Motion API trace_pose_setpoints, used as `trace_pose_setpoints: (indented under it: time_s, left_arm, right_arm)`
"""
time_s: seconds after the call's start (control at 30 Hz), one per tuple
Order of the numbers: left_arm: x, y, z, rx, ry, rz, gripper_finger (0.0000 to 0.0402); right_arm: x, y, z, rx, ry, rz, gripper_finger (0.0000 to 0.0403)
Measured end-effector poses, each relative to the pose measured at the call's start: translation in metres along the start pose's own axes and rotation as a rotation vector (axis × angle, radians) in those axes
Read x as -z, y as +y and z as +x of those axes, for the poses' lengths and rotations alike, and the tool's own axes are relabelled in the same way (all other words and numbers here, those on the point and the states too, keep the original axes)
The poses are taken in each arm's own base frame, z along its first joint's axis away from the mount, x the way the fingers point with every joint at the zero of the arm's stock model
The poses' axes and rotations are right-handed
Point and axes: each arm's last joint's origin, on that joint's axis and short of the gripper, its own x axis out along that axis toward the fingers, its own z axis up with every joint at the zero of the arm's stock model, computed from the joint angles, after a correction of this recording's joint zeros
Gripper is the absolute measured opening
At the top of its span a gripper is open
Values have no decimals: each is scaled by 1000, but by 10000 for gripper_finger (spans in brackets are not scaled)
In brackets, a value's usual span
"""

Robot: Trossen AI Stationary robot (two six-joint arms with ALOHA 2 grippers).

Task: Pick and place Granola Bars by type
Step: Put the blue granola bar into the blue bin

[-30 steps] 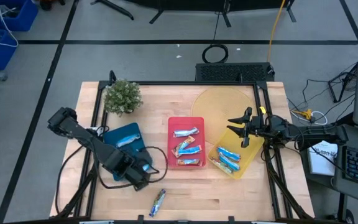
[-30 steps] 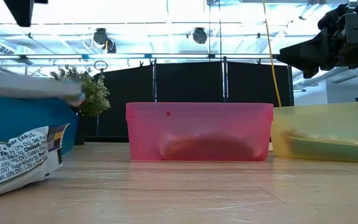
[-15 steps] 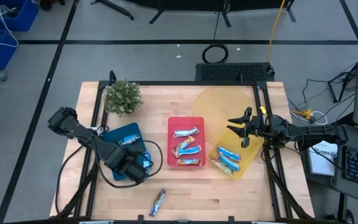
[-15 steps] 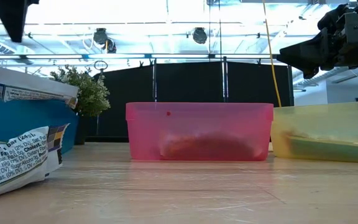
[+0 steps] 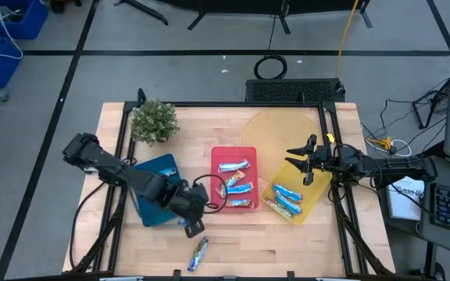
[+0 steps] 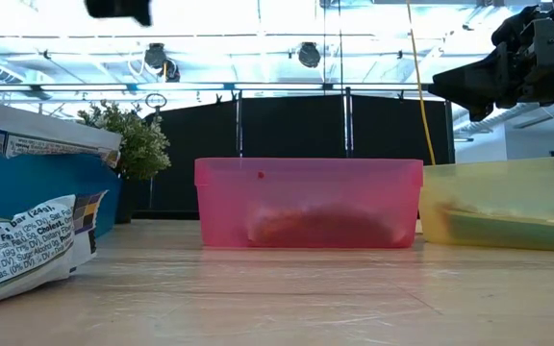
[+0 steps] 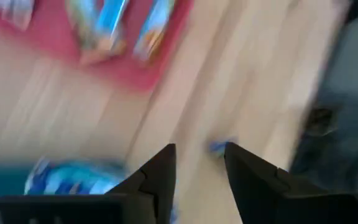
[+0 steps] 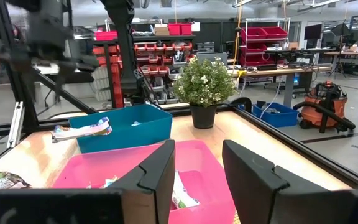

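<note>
Wooden table — potted plant, blue tray, stray bar.

left hand swung from blue tray toward red tray.

Left arm: reached diagonally from the table's left edge toward centre front, elbow bent. Left gripper: pointed downward, fingers parted, nothing between them. Right arm: extended inward from the right edge. Right gripper: raised, fingers apart, empty.
</note>
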Motion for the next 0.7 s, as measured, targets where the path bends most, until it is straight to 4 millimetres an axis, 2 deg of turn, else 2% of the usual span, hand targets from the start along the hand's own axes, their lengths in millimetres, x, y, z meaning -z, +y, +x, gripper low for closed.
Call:
trace_pose_setpoints:
  time_s: [0.13,0.3,0.5,0.7]
  left_arm:
    - [7,10,23,-128,181,-2,137]
    - [5,7,49,-132,233,81,115]
    - [7,10,71,-198,297,127,98]
    - [14,18,81,-329,386,131,93]
  right_arm:
    - [0,0,0,0,0,0,125]
    - [0,0,0,0,-1,0,125]
    - [0,0,0,-1,-1,1,125]
    - [0,0,0,-1,-1,5,125]
